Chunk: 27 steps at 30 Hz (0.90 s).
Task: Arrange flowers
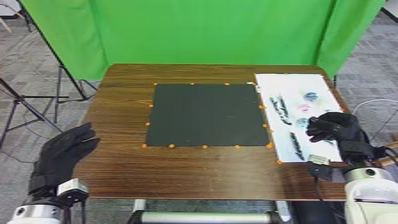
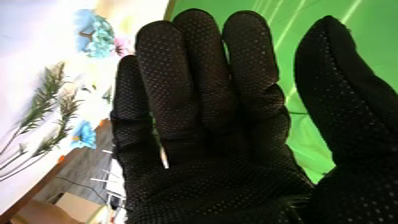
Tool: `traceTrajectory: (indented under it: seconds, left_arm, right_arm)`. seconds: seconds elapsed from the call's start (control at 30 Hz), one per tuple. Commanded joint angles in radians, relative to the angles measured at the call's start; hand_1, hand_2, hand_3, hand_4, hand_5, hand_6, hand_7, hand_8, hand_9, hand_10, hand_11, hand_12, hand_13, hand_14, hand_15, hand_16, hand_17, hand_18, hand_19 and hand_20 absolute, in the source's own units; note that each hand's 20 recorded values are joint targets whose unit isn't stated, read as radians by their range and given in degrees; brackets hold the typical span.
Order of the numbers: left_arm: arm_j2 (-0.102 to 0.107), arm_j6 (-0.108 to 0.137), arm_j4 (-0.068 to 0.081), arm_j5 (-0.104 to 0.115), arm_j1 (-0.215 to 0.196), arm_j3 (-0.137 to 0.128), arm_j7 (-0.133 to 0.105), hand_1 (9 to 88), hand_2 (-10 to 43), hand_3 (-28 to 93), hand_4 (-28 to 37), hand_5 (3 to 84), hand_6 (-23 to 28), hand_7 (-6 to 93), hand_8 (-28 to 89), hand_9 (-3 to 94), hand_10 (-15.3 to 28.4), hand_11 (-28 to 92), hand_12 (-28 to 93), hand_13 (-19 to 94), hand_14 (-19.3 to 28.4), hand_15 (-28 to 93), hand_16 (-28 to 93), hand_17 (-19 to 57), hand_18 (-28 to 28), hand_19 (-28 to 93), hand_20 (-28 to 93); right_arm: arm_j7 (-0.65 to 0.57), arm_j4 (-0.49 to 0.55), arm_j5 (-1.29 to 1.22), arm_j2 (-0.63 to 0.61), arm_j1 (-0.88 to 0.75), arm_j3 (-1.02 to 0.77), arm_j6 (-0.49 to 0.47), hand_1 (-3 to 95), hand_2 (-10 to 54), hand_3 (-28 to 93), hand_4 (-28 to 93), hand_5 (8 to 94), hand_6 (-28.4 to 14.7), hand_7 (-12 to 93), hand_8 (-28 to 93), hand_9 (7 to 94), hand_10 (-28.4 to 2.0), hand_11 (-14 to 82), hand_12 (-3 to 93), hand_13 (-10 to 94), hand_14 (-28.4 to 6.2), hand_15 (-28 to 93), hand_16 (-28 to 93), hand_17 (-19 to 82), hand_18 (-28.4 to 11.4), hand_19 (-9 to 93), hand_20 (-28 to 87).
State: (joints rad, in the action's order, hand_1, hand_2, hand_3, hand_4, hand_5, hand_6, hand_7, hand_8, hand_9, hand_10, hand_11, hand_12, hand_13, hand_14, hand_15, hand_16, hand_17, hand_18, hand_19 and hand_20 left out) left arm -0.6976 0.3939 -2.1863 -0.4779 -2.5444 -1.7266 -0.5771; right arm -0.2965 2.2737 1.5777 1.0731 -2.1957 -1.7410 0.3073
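Flowers [image 1: 311,95] in pale blue lie on a white sheet [image 1: 271,85] beyond the right hand [image 1: 336,127], with a pink flower [image 1: 305,107] between them and that hand. Another blue flower [image 1: 302,122] sits just to its left, and green sprigs [image 2: 46,97] lie beside it too. The right hand is open and empty, fingers partly curled, thumb spread. The left hand [image 1: 64,152] is nearly closed, well apart from the flowers; a black mat [image 1: 206,115] lies between the hands.

Lab setting, green backdrop [image 1: 209,32], tripod stand [image 1: 61,66]
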Motion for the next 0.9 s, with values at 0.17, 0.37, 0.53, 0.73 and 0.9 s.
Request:
traceTrajectory:
  seconds: [0.17, 0.37, 0.53, 0.73, 0.9]
  left_arm:
    - [-0.010, -0.009, -0.006, -0.011, -0.014, -0.001, 0.017, 26.8, 3.0, 81, -21.5, 42.3, 11.8, 19.4, -11, 35.2, 20.3, 35, 9, 25, 26.7, 65, -14, -8.7, 23.0, 60, 18]
    - [-0.015, -0.013, -0.006, -0.016, -0.010, -0.004, 0.026, 26.8, 3.0, 81, -21.5, 42.3, 11.8, 19.4, -11, 35.2, 20.3, 35, 10, 25, 26.7, 65, -14, -8.8, 22.9, 60, 17]
    - [-0.016, -0.016, -0.007, -0.021, -0.012, -0.008, 0.033, 26.8, 3.0, 81, -21.5, 42.2, 11.8, 19.4, -11, 35.2, 20.4, 35, 10, 25, 26.7, 65, -14, -8.8, 22.9, 60, 17]
    - [-0.014, -0.020, -0.006, -0.029, 0.002, -0.004, 0.046, 26.8, 3.0, 81, -21.5, 42.3, 11.7, 19.5, -11, 35.2, 20.3, 35, 10, 25, 26.7, 65, -14, -8.8, 22.8, 60, 17]
    - [-0.013, -0.021, -0.007, -0.032, 0.006, -0.003, 0.053, 26.8, 3.0, 81, -21.5, 42.3, 11.8, 19.5, -11, 35.2, 20.4, 35, 10, 25, 26.7, 65, -14, -8.8, 22.9, 60, 17]
  right_arm:
    - [-0.150, 0.027, 0.183, -0.017, -0.012, 0.026, 0.029, 36.4, -6.2, 76, -28, 58.1, 0.7, 52, -4, 68.3, -13.9, 39.1, 21.8, 60, -12.8, 73, 23, 24, -19.8, 72, 27]
    - [-0.382, 0.026, 0.476, -0.086, 0.027, 0.129, 0.075, 35.9, -9.3, 76, -28, 61.2, 0.2, 47, -2, 66.1, -14.6, 51.1, 24.9, 62, -12.4, 82, 29, 29, -20.6, 78, 27]
    - [-0.472, 0.013, 0.603, -0.126, 0.066, 0.190, -0.008, 35.1, -9.5, 78, -27, 62.3, -2.1, 44, -1, 64.5, -15.6, 53.5, 26.0, 62, -12.6, 83, 29, 31, -21.5, 82, 25]
    - [-0.501, -0.024, 0.719, -0.167, 0.120, 0.266, -0.118, 34.2, -9.5, 78, -27, 64.2, -3.5, 41, -9, 64.3, -17.3, 54.0, 25.5, 62, -13.1, 82, 28, 32, -22.7, 84, 21]
    - [-0.525, -0.069, 0.771, -0.193, 0.170, 0.342, -0.161, 34.4, -9.5, 77, -26, 67.4, -3.4, 40, -9, 67.2, -17.2, 52.0, 24.9, 64, -13.0, 80, 27, 33, -23.3, 86, 18]
